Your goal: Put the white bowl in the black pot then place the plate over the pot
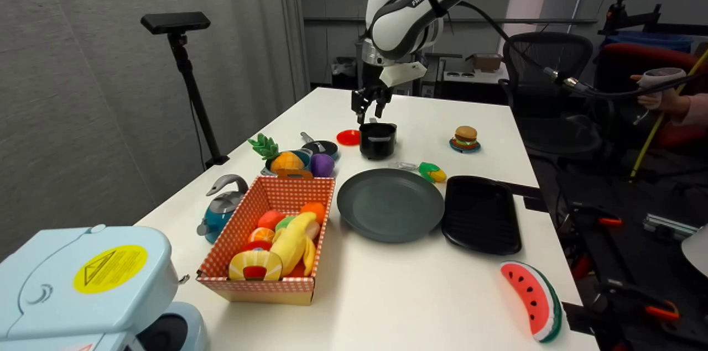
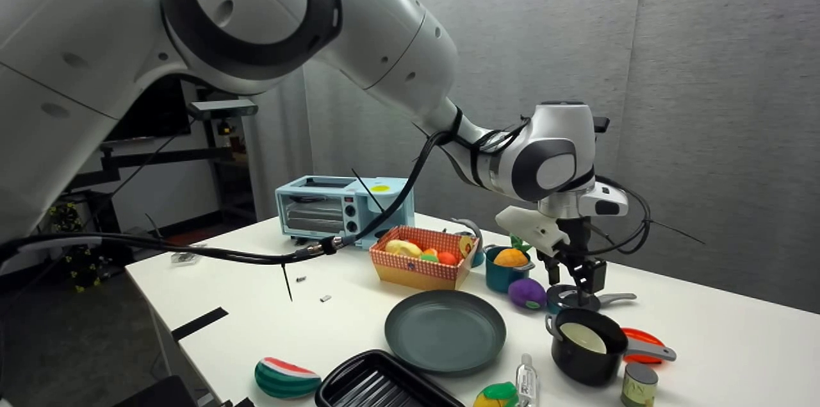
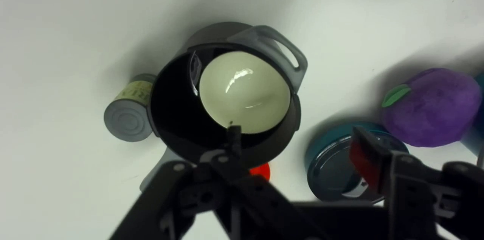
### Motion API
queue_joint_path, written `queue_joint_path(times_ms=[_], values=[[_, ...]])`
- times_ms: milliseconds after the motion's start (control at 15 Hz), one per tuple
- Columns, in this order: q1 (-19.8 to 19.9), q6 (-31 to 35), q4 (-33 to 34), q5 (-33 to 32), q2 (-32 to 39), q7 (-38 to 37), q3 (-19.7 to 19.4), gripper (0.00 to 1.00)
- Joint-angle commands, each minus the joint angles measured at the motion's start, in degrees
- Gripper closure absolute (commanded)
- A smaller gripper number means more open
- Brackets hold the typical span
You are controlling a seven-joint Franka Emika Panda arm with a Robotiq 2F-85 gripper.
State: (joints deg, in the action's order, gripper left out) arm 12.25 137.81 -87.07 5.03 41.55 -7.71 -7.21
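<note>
The bowl [image 3: 244,89] lies in the pot [image 2: 580,367], near the plate [image 2: 445,333].

The bowl [image 3: 244,89] is finished in cream-white, the pot [image 2: 578,357] in black with grey handles [image 2: 650,349], the plate [image 1: 390,204] in dark grey-green. Red-and-white check is noted on the basket [image 1: 298,194]. The red watermelon slice [image 1: 528,294] is dotted with black; its rind [image 2: 282,386] is striped in greens.

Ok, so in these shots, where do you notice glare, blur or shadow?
Wrist view: bright glare streaks on the white bowl, the fingers blurred and out of focus, the inside of the black pot very dark, a soft shadow beside the purple item; both exterior views: no strong glare on the plate.
</note>
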Motion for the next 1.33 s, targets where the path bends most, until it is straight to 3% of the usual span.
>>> queue_joint_path(times_ms=[0, 1267], values=[[0.09, -1.77, 1.43, 0.78, 0.44, 0.07, 0.22, 0.0], [-4.3, 0.08, -8.78, -0.46, -2.29, 2.32, 1.71, 0.0]])
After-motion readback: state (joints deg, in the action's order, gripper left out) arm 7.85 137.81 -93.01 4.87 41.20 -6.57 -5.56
